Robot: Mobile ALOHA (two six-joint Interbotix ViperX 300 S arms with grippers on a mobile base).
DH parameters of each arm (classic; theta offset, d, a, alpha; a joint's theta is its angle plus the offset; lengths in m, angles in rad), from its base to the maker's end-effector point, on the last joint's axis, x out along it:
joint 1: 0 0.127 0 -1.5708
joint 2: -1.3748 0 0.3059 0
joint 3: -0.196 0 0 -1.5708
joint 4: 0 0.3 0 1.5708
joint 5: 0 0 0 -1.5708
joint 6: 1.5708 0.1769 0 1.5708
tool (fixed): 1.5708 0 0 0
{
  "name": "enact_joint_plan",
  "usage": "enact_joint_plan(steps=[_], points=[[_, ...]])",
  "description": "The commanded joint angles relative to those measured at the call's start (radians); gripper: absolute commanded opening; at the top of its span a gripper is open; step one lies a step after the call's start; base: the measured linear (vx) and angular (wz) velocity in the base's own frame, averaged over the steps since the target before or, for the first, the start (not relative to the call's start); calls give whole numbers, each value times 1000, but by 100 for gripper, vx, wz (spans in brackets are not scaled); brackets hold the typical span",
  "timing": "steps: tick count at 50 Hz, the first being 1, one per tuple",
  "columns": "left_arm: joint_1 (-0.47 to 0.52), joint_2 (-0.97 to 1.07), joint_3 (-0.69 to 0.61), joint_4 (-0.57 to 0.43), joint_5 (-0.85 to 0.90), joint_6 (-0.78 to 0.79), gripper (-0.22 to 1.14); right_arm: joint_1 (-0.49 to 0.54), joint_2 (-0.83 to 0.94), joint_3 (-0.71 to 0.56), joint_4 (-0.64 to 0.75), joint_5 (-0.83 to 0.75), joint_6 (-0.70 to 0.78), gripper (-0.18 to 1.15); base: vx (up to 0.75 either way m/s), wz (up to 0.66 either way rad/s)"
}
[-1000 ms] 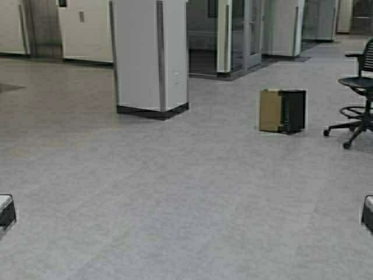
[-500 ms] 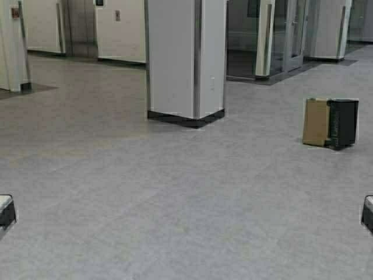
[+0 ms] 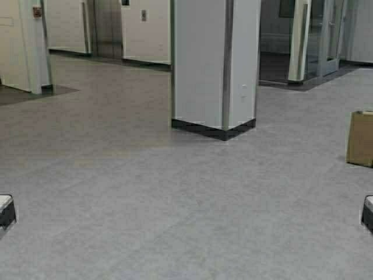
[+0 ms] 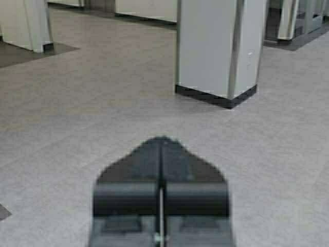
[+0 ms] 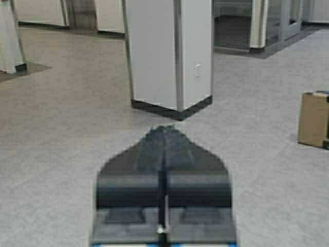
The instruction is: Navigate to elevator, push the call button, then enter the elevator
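At your 11 o'clock, the elevator (image 3: 107,26) and call button (image 3: 143,15) stand beyond the pillar (image 3: 215,64), both claws clenched: left claw (image 4: 161,146), right claw (image 5: 164,135).

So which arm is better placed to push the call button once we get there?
Probably left: the call button and elevator lie far ahead on the robot's left. Both end effectors, left and right, are shut but at different heights.

Grey speckled floor (image 3: 175,204), white square pillar (image 3: 214,64) with black base, glass partitions (image 3: 291,35) behind, cardboard box (image 3: 361,139) at right edge
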Motion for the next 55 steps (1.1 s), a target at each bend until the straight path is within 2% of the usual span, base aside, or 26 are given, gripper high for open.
enact_joint_plan(steps=[1,16,55], points=[[0,9,-15,2,-8,2,3,-2,14,-20,0,-9,2,5,72,24],[0,-8,-6,0,-8,2,3,0,23,-28,0,-8,52,5,75,9],[0,0,-9,3,-21,-38,3,0,28,-28,-17,-9,55,5,75,15]])
